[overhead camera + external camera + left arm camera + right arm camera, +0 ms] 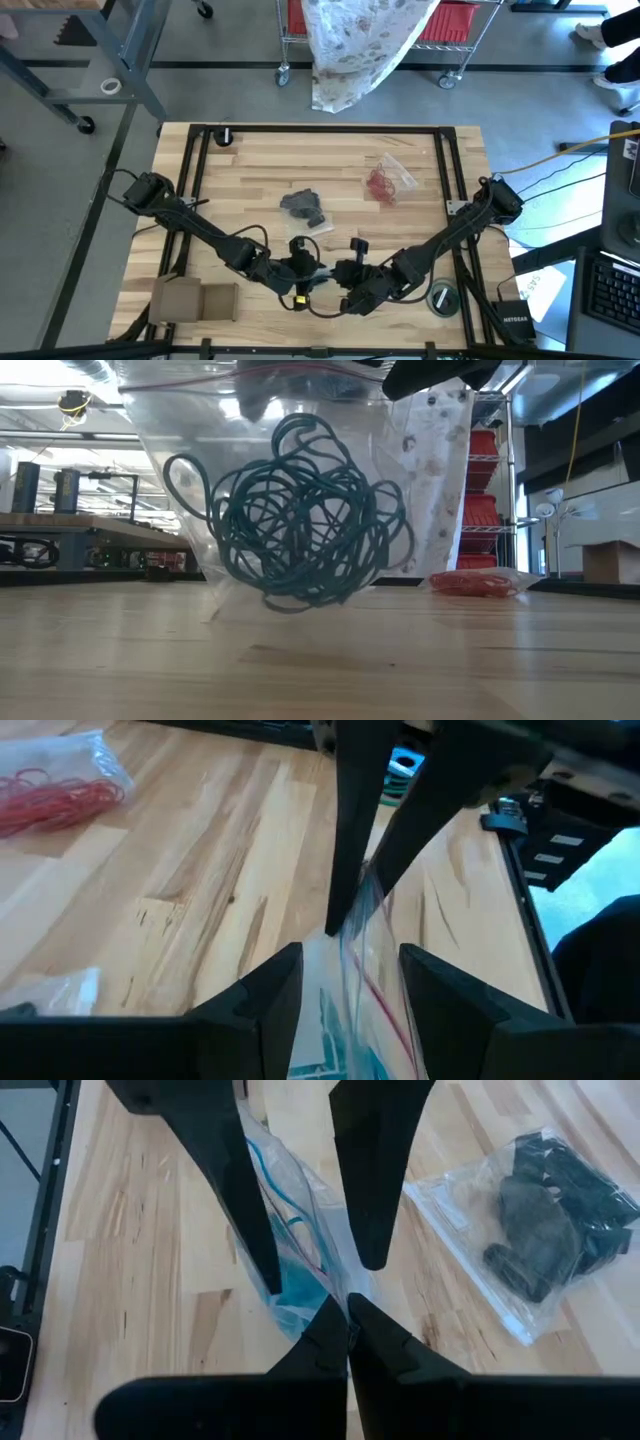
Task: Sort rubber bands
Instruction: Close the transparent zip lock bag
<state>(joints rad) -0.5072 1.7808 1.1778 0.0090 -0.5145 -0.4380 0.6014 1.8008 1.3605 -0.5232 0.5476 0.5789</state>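
A clear plastic bag (300,420) with a tangle of teal rubber bands (300,520) hangs over the table's near middle, between my two grippers. My right gripper (347,1315) is shut on the bag's top. My left gripper (350,990) is open, with one finger on each side of the bag's top edge (365,980). A second bag, of red rubber bands (385,180), lies flat at the far right. A third bag, of dark grey bands (305,207), lies flat at the table's middle. My right gripper pinches the bag's top edge (352,935), beside its red closing strip, between the ends of its two fingers. The fingers slant down from the table's right. The bag hangs below them, and in the low view its bottom looks clear of the table. My left gripper: I cannot tell whether its fingers (255,1230) touch the bag that runs between them.
An open cardboard box stands at the near left corner. A round roll (442,298) sits at the near right. A small black object (225,137) is at the far left. Black frame rails (195,180) run along the table's sides.
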